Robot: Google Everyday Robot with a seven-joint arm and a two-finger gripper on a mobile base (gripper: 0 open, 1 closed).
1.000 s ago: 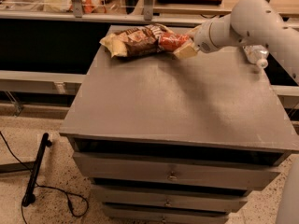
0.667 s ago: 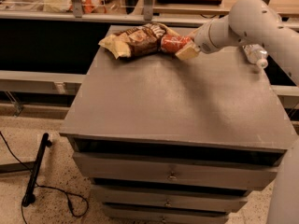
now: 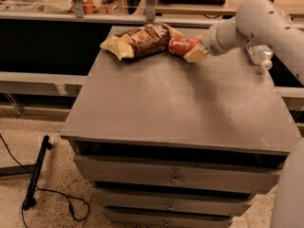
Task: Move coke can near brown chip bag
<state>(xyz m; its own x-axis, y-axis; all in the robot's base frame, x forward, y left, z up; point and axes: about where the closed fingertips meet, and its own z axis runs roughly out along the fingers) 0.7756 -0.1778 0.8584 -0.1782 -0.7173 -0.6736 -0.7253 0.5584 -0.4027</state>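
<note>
Is letting go of the coke can [image 3: 176,45], the end effector [image 3: 188,49] opening about the can's right end, with a tan pad against its near side. Reaches in from the right along the far side of the table [image 3: 180,108], the pale arm [image 3: 259,20] stretched above the back right corner. Keeps the can on its side, at or just above the tabletop, touching or all but touching the right end of the brown chip bag [image 3: 140,39], itself lying crumpled close to the far edge. Looks, by that placement, to be at the very end of the job: nothing left but to finish letting go and pull back. Could go wrong in several ways from here. Might send the can rolling on release, being round, on its side and on a flat top; might lose it over the back edge, so close behind. Might drag the can away from the bag if pulled back before opening fully, or snag it on a pad. Might shove the light bag leftward or off the back if pressed any further in. Might also clip the clear water bottle [image 3: 259,56], lying near the right edge just under the arm, on a careless retreat. Best to open wide, pause, then lift straight up before swinging away.
</note>
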